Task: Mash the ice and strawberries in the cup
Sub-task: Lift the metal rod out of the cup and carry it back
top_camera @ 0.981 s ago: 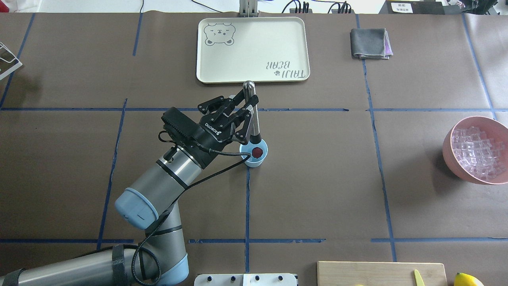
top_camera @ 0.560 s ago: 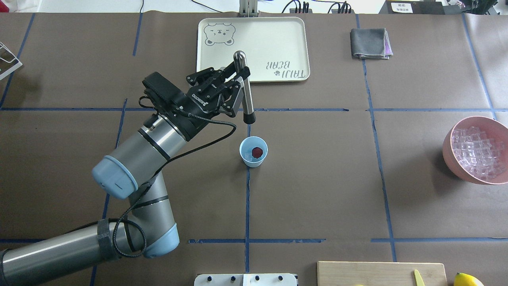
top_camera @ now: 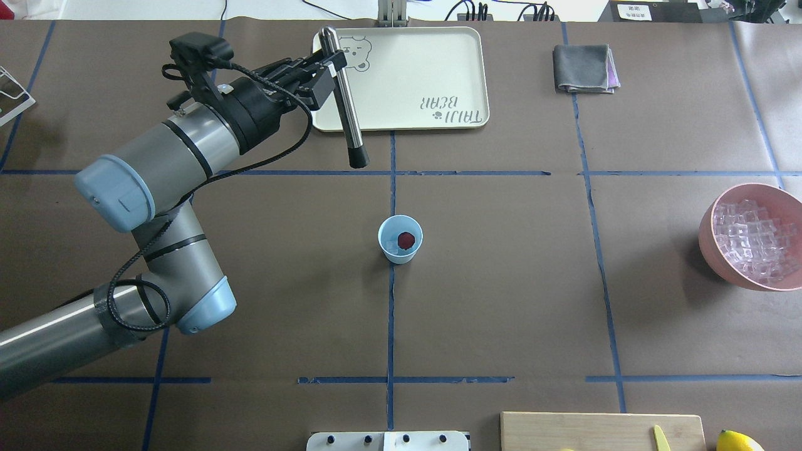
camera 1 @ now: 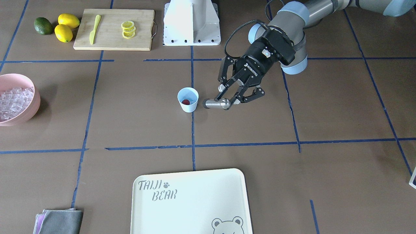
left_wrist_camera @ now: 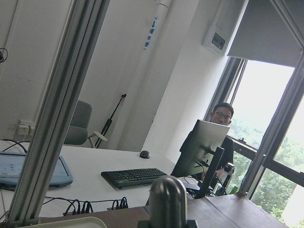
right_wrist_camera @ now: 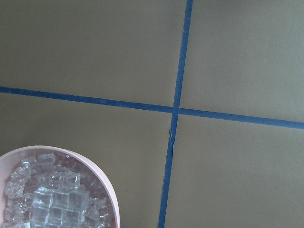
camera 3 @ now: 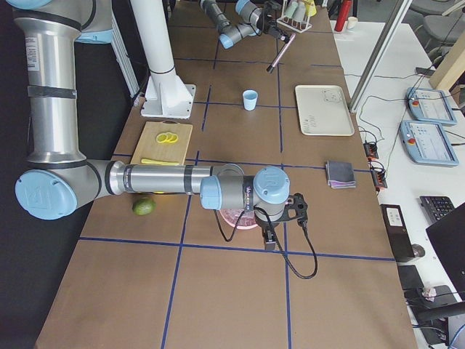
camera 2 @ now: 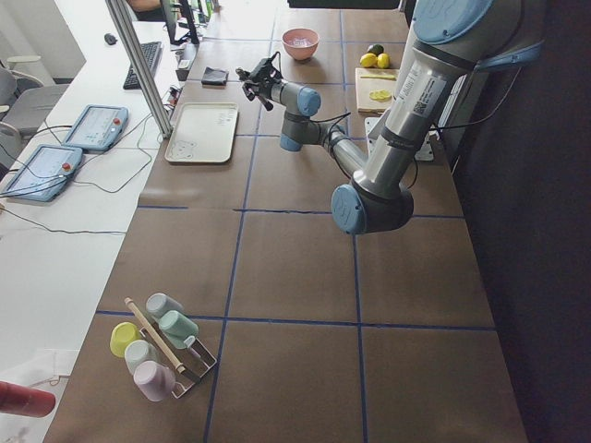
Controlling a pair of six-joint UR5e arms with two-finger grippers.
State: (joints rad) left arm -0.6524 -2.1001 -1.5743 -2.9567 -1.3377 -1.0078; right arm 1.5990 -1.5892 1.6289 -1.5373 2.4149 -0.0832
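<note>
Nearest the robot, one cutting board (top_camera: 601, 431) and two lemons (top_camera: 739, 440) sit at the worktop (top_camera: 501, 300) edge. Further out, at the middle, the single light-blue cup (top_camera: 400, 238) stands upright with one red strawberry (top_camera: 406, 239) in it. Pale glints beside the berry may be ice, but they are too small to tell. Off at the robot's right end, one pink bowl (top_camera: 708, 235) holds the heap of ice (top_camera: 752, 238). The right pincer (camera 3: 267, 237) hangs by that bowl, and it is wide open. Beyond the cup, the left pincer (top_camera: 326, 62) is clenched on one metal rod (top_camera: 346, 100), raised over the near-left corner of the single tray (top_camera: 407, 69). The rod's long axis slants, its dark lower end aimed back toward the robot. The cup lies from that end nearer the robot and slightly to its right, apart from it. So the left arm is by far the nearer to the cup. One folded cloth (top_camera: 586, 69) lies farthest out.
</note>
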